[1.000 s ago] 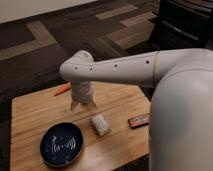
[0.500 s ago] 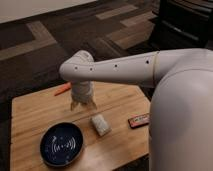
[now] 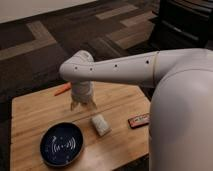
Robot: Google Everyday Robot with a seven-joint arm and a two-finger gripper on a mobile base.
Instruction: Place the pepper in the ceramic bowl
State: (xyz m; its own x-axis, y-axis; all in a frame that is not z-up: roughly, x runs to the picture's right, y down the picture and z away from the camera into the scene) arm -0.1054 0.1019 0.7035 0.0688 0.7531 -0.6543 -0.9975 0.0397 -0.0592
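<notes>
The gripper [image 3: 83, 106] hangs straight down over the back middle of the wooden worktop [image 3: 30, 112], its fingers [image 3: 75, 105] spread wide with nothing between them, the tips well above the wood. The pepper [image 3: 62, 90] lies on the worktop just beside the gripper, near the far edge. The ceramic bowl [image 3: 61, 144] sits at the front, apart from the pepper. A small white block [image 3: 101, 125] and a flat red-and-black packet [image 3: 139, 120] lie nearby.
</notes>
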